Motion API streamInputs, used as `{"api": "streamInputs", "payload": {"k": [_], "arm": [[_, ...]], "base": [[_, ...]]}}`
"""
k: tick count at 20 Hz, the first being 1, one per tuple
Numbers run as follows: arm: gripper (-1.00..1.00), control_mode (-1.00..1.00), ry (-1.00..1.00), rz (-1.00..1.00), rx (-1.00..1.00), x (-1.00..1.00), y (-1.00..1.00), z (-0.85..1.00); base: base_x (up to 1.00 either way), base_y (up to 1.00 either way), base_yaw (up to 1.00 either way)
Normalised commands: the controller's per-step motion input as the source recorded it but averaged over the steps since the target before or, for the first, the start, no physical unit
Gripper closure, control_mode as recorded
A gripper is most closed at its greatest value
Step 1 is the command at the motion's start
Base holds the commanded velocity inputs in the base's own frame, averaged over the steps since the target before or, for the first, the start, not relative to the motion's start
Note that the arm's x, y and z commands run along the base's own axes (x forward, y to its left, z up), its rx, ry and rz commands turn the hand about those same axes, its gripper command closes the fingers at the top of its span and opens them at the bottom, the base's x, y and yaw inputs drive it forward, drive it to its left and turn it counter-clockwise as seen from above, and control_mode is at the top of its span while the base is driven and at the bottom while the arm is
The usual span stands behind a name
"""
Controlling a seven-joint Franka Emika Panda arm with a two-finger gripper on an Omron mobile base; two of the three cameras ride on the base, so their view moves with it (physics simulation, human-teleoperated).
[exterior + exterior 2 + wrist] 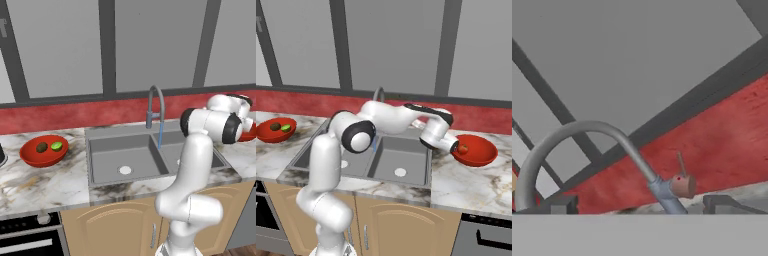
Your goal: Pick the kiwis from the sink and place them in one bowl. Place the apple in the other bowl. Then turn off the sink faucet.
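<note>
The left red bowl (35, 156) on the counter holds both kiwis, one olive-brown (42, 147) and one lime green (56, 146). The apple (463, 148) lies in the right red bowl (478, 152). Between the bowls is the grey sink (107, 162), with both basins bare. A blue stream of water (160, 136) runs from the faucet (156, 105). My gripper (641, 204) is open with nothing between its fingertips and faces the faucet (612, 134) and its side handle (683, 185). In the right base view my white hand (440, 138) hovers at the right bowl's left rim.
A red backsplash (75, 115) and grey window panes run behind the counter. A black stove (30, 235) sits under the counter at the far left, and another dark appliance (486, 235) at the far right. My arm's elbow (212, 125) hangs over the right basin.
</note>
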Motion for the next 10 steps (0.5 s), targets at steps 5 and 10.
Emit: {"api": "streamInputs", "payload": {"k": [5,10], "arm": [[-1.00,-1.00,-0.11,0.08,-0.19,-0.02,0.56,0.13],[-1.00,-1.00,-0.13,0.04,-0.17,-0.10,0.39,0.00]], "base": [[0.00,0.00,0.00],[0.00,0.00,0.00]]}}
